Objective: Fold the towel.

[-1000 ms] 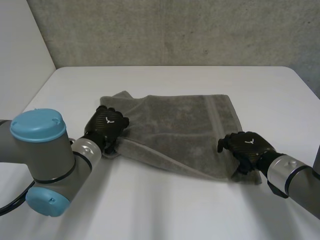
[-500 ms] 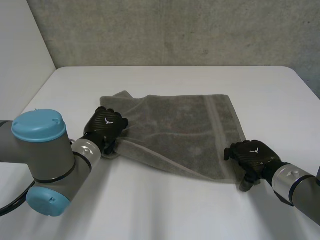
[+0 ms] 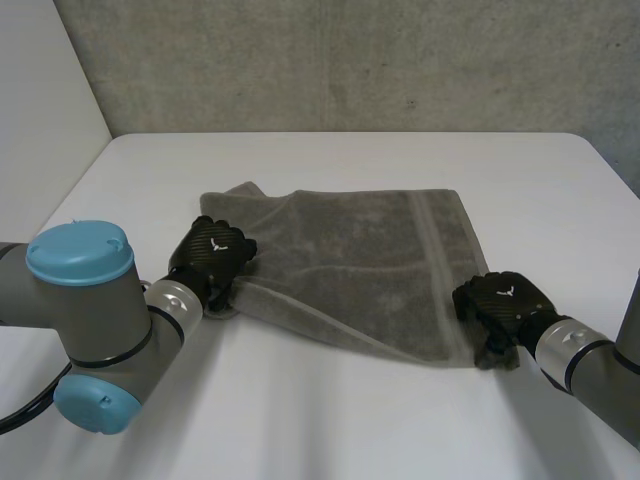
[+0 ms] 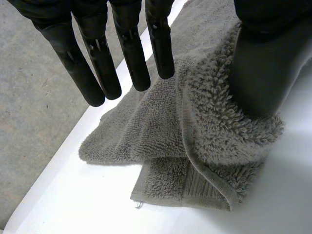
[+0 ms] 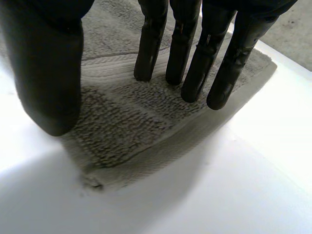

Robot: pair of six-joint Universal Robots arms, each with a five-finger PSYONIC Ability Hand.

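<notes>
Both hands spread, unclamped: left hand on bunched towel corner, right hand over corner nearest desk front, so cloth may slip when lifted.

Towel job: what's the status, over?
Left hand open, thumb on the bunched near-left corner of the towel. Right hand open, fingers over the near-right corner. The towel lies spread on the white table. Nothing in the way.

Grey towel on white table; L hand at bunched left corner, R hand on near-right corner.
</notes>
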